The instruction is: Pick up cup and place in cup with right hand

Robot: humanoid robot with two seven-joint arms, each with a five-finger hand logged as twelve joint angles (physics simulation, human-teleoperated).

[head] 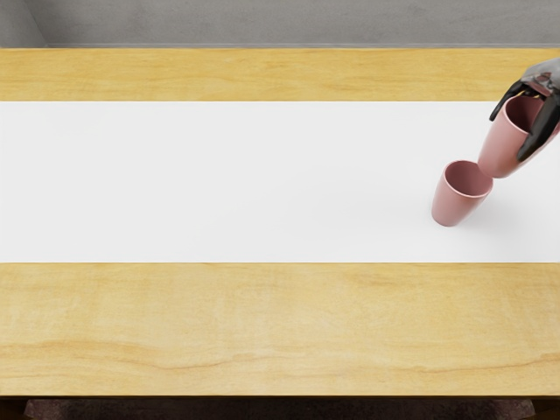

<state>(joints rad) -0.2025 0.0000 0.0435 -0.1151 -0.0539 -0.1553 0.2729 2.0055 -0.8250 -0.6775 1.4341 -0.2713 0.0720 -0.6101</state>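
One pink cup (502, 144) in R hand (543, 80), fingers (541, 127) part-curled round it; 2nd cup (455, 206) upright on white strip (219, 184).

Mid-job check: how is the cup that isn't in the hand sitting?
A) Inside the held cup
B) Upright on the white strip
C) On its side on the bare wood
B: the free cup stands mouth up on the white strip, while the right hand grips the other cup.

Room leftward; raised cup (502, 147) seemingly crowds lower cup (455, 206).
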